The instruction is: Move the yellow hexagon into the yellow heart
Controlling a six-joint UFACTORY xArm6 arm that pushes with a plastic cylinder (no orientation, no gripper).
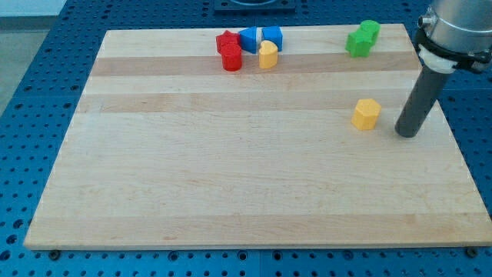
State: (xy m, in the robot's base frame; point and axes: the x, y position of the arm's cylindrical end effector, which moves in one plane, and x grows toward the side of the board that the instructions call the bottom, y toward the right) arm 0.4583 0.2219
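A straight dark grey rod, round in section, ends in my tip [407,135]; above sits a wider grey collar with a white band.

**What the camera is not giving you**

You are losing the arm [460,27] at the view's top and right edges; only its lower housing and the rod are showing. A dark fixture [254,5] is being cropped at the view's top edge. The board's [231,177] right edge is running partly behind the arm. In the cluster, the red blocks [229,51] are overlapping, so their shapes are staying unclear, and the two blue blocks [260,38] are partly hiding behind the yellow heart [267,55].
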